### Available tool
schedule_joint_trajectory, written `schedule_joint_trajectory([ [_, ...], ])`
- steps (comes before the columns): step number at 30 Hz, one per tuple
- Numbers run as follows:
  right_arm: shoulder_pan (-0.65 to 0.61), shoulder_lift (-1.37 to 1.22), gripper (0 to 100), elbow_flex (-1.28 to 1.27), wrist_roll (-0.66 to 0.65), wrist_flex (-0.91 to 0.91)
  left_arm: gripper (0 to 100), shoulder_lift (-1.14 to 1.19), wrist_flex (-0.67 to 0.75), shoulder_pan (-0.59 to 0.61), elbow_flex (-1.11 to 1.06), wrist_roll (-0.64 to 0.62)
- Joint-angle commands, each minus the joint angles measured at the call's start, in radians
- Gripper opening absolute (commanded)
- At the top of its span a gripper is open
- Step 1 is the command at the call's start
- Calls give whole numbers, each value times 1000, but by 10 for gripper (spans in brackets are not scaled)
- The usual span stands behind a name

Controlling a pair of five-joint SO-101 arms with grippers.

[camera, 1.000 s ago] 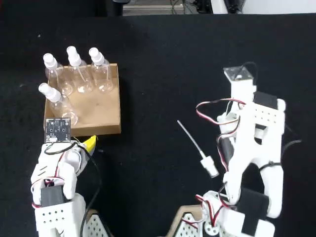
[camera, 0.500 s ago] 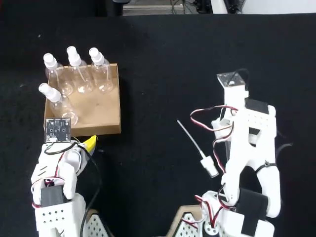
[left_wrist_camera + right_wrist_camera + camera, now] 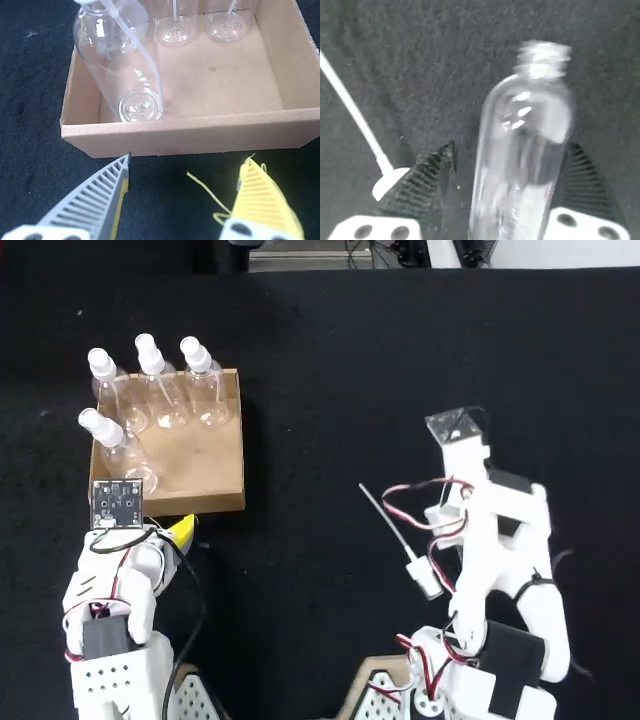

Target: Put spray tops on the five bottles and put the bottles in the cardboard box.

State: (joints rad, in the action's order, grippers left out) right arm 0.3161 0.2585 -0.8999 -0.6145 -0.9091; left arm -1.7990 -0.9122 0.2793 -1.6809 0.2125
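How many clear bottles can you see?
5. Four bottles stand in the cardboard box: three along its far wall, one nearer the arms. The fifth bottle, without a top, sits in the open right hand. None looks hidden.

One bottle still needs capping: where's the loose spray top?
In the high view the spray top lies on the black table right of the cardboard box, close beside the right arm.
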Motion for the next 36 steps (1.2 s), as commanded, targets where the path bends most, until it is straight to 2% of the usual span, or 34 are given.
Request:
schedule_joint_trajectory([
  [1, 25, 50, 198, -18, -9, 75, 325, -6, -2, -13, -18, -2],
  [5, 26, 56, 6, -19, 0, 71, 325, -6, -2, -13, -18, -2],
  [8, 17, 85, 24, 51, 49, -9, 325, -6, -2, -13, -18, -2],
  [12, -64, 179, 11, 326, 239, -301, 325, -6, -2, -13, -18, -2],
  [15, -192, 219, 11, 535, 404, -528, 325, -6, -2, -13, -18, -2],
  [18, -381, 222, 11, 610, 491, -632, 325, -6, -2, -13, -18, -2],
  [21, -546, 220, 12, 552, 505, -591, 325, -6, -2, -13, -18, -2],
  [25, -635, 220, 34, 389, 511, -430, 325, -6, -2, -13, -18, -2],
  [32, -858, 222, 223, 130, 512, -172, 325, -6, -2, -13, -18, -2],
  [36, -882, 229, 306, 120, 514, -133, 325, -6, -2, -13, -18, -2],
])
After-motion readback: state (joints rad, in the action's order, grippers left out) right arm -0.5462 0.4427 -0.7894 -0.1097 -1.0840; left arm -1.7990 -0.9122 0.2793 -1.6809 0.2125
